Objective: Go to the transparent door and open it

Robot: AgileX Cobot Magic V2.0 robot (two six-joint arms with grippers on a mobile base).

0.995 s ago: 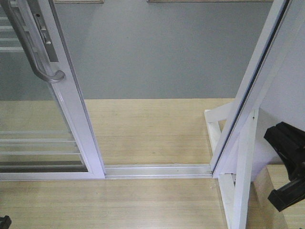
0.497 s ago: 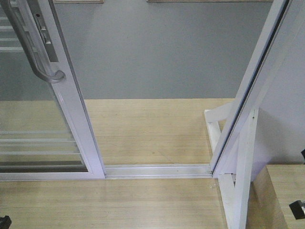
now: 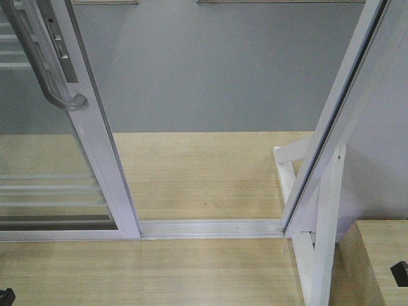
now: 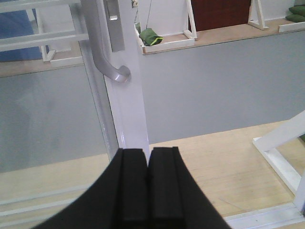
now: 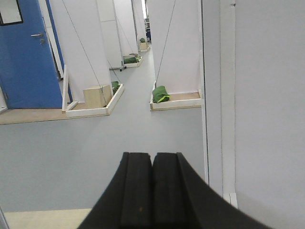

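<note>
At lower right of the front-facing view, only a small black fragment of the right gripper (image 3: 400, 273) shows at the frame edge, above the pale wooden block (image 3: 376, 255). One second earlier the same gripper filled much of that corner beside the white post with its triangular brace (image 3: 322, 242); half a second ago it had already shrunk to a sliver. The right arm has therefore been drawn back and down, out of the doorway.

Seen from its own wrist camera, the right gripper (image 5: 152, 191) has its black jaws pressed together with nothing between them. Ahead of those jaws lie grey floor and white partitions; a blue door (image 5: 28, 52) stands up and to their left, and a plain white panel runs close along their right.

The left gripper (image 4: 147, 191) likewise has its jaws together and empty. Directly above and ahead of them rises the white stile of the transparent door (image 4: 128, 109), a clear-glass sliding panel with thin paired white bars; its curved grey pull handle (image 4: 112, 67) hangs above and slightly left of the jaws, apart from them.

The door has not moved across the three front views. It stands slid left along the silver floor track (image 3: 210, 227), leaving a wide gap to the post. Judged from this, the opening is essentially done and both arms appear retracted.
</note>
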